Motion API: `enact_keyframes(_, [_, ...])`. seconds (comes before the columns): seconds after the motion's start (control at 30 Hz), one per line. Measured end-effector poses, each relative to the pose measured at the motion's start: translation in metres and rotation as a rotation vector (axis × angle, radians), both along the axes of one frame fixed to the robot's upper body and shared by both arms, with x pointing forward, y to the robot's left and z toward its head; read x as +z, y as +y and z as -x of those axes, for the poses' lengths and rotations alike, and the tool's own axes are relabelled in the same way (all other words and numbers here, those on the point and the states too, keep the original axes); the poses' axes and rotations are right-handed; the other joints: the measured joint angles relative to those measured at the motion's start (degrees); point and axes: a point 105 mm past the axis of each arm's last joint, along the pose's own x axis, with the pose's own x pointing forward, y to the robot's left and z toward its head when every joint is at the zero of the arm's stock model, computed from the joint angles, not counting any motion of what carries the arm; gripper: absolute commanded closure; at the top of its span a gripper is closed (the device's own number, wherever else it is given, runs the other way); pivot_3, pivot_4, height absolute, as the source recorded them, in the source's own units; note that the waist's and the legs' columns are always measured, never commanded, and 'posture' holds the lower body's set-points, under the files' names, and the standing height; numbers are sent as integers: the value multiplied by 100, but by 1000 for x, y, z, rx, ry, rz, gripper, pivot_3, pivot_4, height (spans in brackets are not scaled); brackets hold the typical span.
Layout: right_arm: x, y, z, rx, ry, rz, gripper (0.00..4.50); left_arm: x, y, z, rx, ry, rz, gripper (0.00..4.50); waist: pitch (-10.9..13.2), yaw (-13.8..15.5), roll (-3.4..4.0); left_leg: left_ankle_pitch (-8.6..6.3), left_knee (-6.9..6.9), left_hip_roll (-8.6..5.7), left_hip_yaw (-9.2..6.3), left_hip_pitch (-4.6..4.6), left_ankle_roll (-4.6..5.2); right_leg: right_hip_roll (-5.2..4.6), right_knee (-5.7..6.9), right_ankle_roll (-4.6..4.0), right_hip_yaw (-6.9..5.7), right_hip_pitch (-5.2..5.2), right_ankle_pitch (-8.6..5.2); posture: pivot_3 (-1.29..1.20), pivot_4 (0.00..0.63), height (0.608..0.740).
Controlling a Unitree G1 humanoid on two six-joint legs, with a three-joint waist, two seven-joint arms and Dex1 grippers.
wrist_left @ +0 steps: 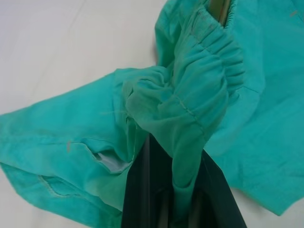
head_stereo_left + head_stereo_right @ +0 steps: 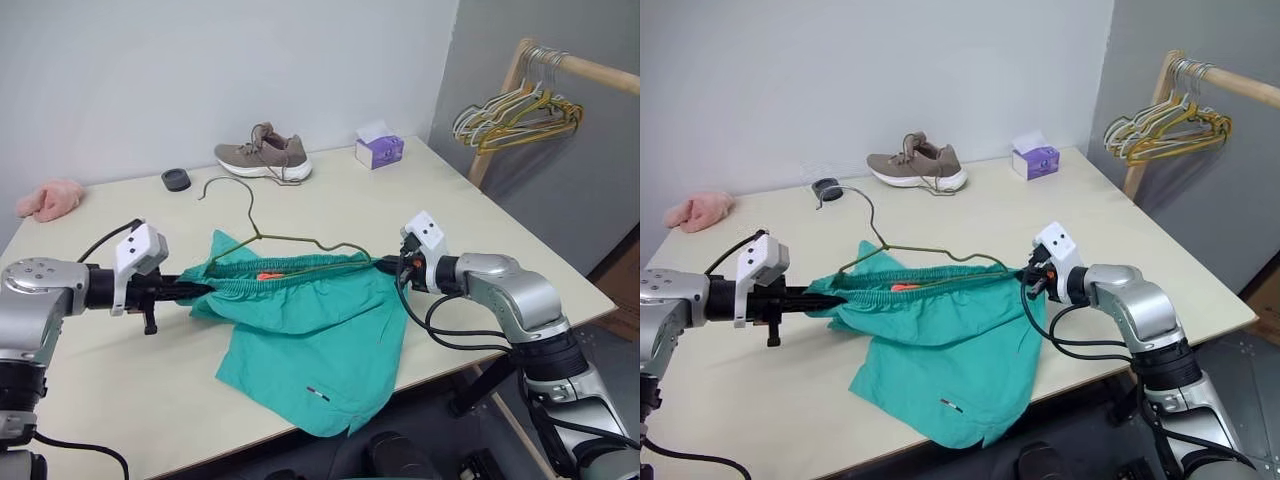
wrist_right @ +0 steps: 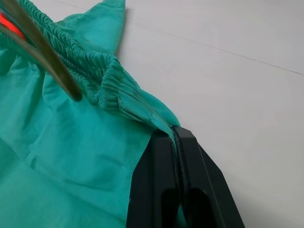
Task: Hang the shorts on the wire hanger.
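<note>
shorts (image 2: 310, 340): legs drape over near surface (image 2: 120, 390) edge; waistband stretched left-right betw. claws
L claw (image 2: 195, 290): clenched on waistband's left end
R claw (image 2: 385, 266): clenched on right end
hanger (image 2: 290, 240): along/behind waistband, lengthwise left-right, hook pointing far-left

No readable text, label or number anywhere.

A bare test room set up as a clothes-handling lab.

A plain cream table (image 2: 520, 240) stands against blank grey walls (image 2: 150, 70); a wooden rail (image 2: 590, 70) carries spare hangers (image 2: 515, 115), with a lone shoe (image 2: 263, 155) and tissue box (image 2: 379, 148) as props.
</note>
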Motion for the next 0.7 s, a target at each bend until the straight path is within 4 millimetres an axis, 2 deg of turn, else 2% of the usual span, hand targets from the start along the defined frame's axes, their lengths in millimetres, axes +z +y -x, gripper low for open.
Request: enact_keyframes(0.7, [3, -2, 5, 9, -10, -3, 4480, 0, 10, -4, 16, -43, -60, 4500, 0, 9, 0, 0, 0, 1, 0, 0, 0, 0, 0, -1, 0, 0, 1, -277, 0, 740])
